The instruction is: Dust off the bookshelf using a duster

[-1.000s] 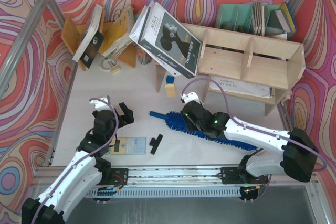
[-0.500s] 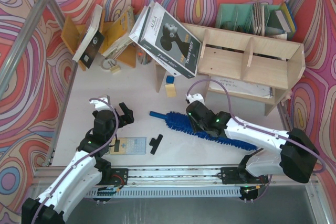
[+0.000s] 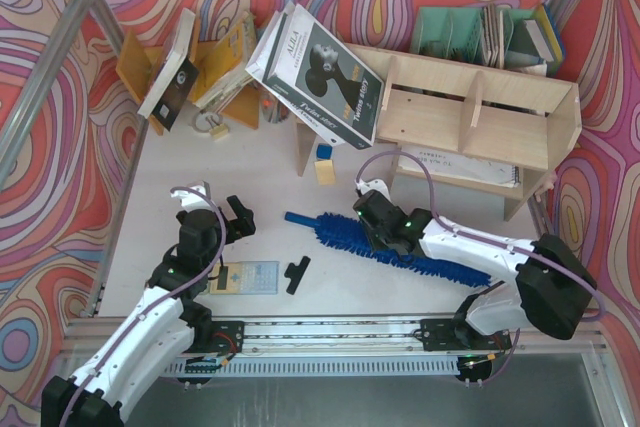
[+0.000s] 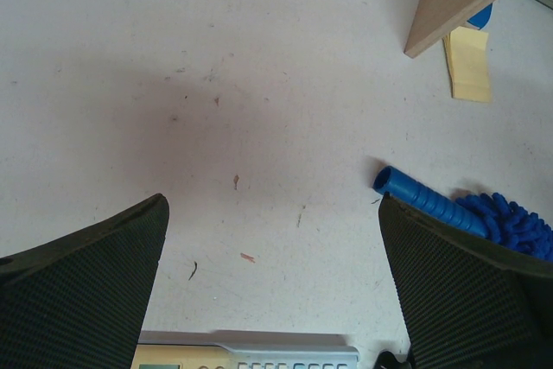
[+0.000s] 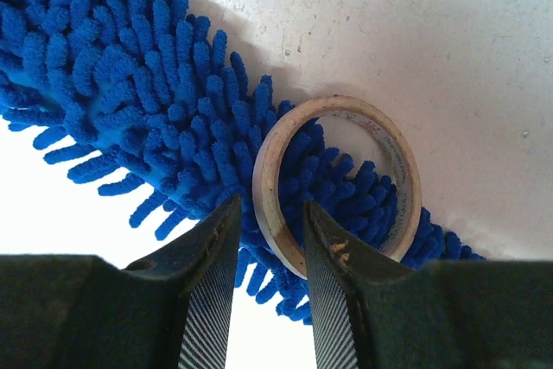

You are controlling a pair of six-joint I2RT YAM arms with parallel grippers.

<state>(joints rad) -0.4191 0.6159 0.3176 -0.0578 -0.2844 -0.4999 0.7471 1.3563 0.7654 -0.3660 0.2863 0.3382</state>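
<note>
Right fingers [image 5: 207, 291] have narrowed and shifted slightly over the duster [image 3: 330, 235]. They straddle a tape roll [image 5: 266, 174] rim lying on the fluff, not clamped yet. Duster's flat on bench [image 4: 216, 58], axis handle-left to lower-right, before the bookshelf [image 3: 520, 97]. Left fingers [image 4: 86, 283] splayed, empty, beside handle.

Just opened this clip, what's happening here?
The right end effector is down on the blue duster, which lies on the table. Its jaws straddle the rim of a tape roll sitting in the bristles, but a firm grip cannot be confirmed. The left end effector hovers open near the duster's handle. Neither arm is at the bookshelf.
</note>
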